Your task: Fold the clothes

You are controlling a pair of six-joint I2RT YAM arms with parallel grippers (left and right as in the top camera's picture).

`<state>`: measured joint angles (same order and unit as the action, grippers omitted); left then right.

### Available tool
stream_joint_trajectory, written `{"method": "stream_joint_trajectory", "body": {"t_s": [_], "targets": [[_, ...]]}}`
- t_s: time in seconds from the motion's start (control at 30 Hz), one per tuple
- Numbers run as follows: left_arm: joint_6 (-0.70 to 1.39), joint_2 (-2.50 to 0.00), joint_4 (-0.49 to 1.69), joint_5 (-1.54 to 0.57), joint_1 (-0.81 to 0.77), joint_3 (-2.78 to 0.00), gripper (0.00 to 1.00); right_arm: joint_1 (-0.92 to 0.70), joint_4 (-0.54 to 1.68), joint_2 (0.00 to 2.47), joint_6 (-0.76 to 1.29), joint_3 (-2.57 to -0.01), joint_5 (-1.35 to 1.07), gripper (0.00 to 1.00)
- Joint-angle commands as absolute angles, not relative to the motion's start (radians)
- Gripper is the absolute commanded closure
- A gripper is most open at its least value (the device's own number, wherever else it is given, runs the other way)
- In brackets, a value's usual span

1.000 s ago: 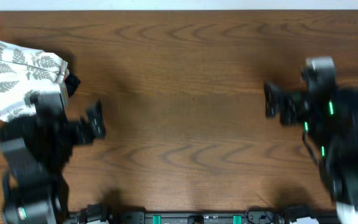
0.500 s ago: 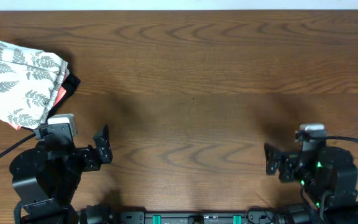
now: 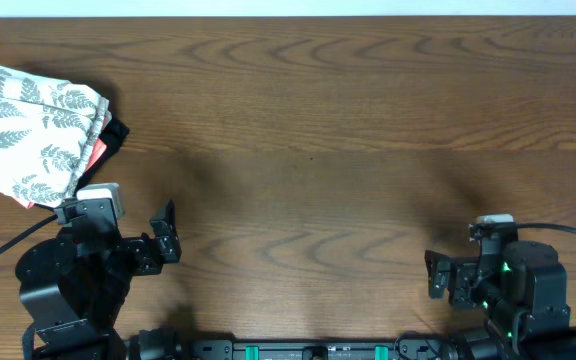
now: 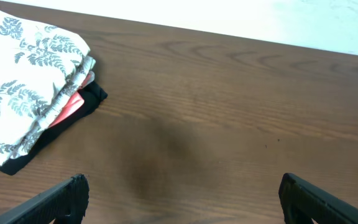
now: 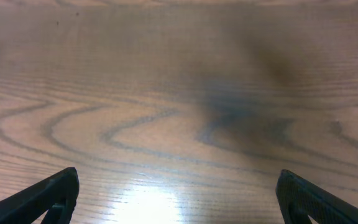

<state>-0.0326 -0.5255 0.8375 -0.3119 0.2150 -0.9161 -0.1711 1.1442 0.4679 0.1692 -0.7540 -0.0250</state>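
The clothes (image 3: 30, 128), a white dress with grey-green fern print, lie folded in a stack at the table's far left, also seen in the left wrist view (image 4: 27, 87). My left gripper (image 3: 164, 240) rests near the front edge, below and to the right of the stack and well apart from it. It is open, with only bare wood between its fingers (image 4: 182, 190). My right gripper (image 3: 436, 276) sits at the front right, also open over bare wood (image 5: 178, 183).
Under the dress lie a coral-pink garment (image 4: 67, 107) and a black garment (image 4: 91, 98), their edges showing at the stack's right side. The brown wooden table (image 3: 308, 150) spreads between the two arms. A black rail runs along the front edge.
Both arms have drawn back toward the front edge. The left one left the stack a second ago and then held still; the right one came down from mid-table and is still moving slowly.
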Motion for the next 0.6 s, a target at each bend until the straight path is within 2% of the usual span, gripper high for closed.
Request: {"method": "stream_joint_trajectory", "body": {"t_s": [0.0, 0.33, 0.47, 0.57], "targets": [[-0.031, -0.522, 0.838, -0.322, 0.218, -0.914, 0.02, -0.152, 1.145, 0.42, 0.178, -0.751, -0.011, 0.01], [-0.032, -0.522, 0.838, -0.322, 0.218, -0.914, 0.02, -0.061, 1.09, 0.066, 0.148, -0.65, -0.003, 0.01], [-0.031, -0.522, 0.838, -0.322, 0.218, -0.914, 0.02, -0.053, 0.988, 0.014, 0.144, -0.554, 0.002, 0.01], [-0.031, -0.522, 0.838, -0.322, 0.218, -0.914, 0.02, -0.053, 0.824, 0.005, 0.126, -0.455, 0.0, 0.01]]}}
